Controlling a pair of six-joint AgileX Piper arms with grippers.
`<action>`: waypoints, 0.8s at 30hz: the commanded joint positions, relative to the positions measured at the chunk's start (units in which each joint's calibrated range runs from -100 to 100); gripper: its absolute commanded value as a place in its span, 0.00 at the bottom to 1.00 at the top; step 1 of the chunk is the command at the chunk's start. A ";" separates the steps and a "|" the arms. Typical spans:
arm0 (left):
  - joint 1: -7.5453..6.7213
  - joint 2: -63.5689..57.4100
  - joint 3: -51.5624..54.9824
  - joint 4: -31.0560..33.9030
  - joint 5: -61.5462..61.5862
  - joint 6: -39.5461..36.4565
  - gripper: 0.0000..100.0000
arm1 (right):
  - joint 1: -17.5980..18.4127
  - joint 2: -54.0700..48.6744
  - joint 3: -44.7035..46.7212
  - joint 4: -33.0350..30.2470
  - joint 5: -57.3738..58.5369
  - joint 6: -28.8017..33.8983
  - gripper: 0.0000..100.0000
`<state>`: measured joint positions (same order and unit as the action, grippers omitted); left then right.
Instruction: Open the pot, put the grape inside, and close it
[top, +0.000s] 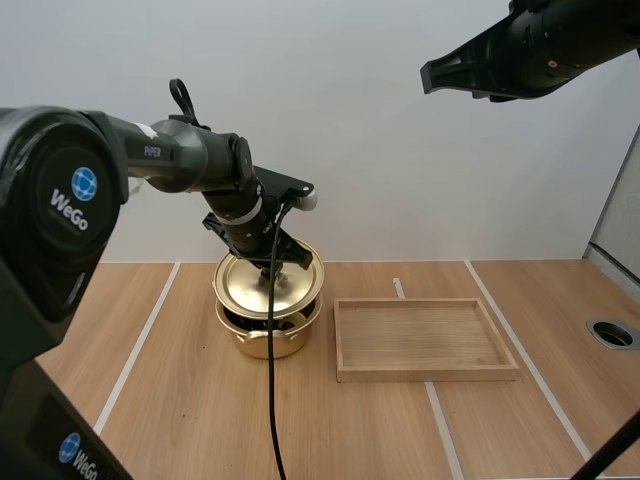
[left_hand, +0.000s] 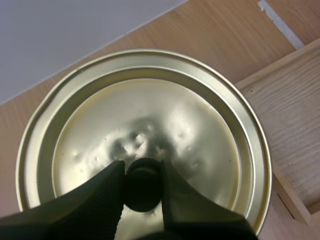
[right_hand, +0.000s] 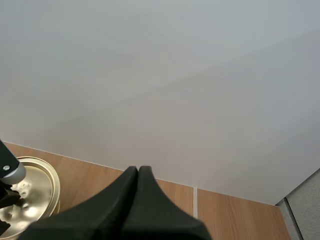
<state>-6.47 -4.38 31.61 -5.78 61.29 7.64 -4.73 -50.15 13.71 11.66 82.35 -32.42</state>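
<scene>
A gold pot (top: 266, 338) stands on the wooden table left of centre. Its gold lid (top: 262, 283) lies over it, tilted toward the camera. My left gripper (top: 275, 262) lowers the lid onto the pot by its knob. In the left wrist view, my left gripper (left_hand: 143, 171) has its two fingers (left_hand: 105, 196) pinching the lid's black knob (left_hand: 143, 185), with the gold lid (left_hand: 150, 125) spread beneath. My right gripper (top: 430, 76) hangs high up at the right, well above the table. In the right wrist view its fingers (right_hand: 131, 192) lie together as one dark wedge, with the lid (right_hand: 30, 192) far below.
An empty wooden tray (top: 425, 371) lies just right of the pot. White tape lines (top: 140, 345) run across the table. A round hole (top: 612, 333) sits near the right edge, beside a grey panel (top: 620, 215).
</scene>
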 joint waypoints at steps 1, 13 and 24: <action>0.00 0.79 0.13 0.44 0.83 -0.41 0.00 | -0.21 -0.62 0.21 -0.41 -0.51 -0.29 0.00; 0.00 4.99 0.13 0.80 0.26 -0.41 0.00 | -0.21 -0.50 0.21 -0.41 -0.51 -0.29 0.00; 0.00 5.12 0.13 0.93 -0.42 -0.41 0.00 | -0.21 -0.50 0.21 -0.41 -0.51 -0.29 0.00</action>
<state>-6.47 0.59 31.61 -5.32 61.96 7.44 -4.73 -50.15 13.71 11.66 82.35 -32.42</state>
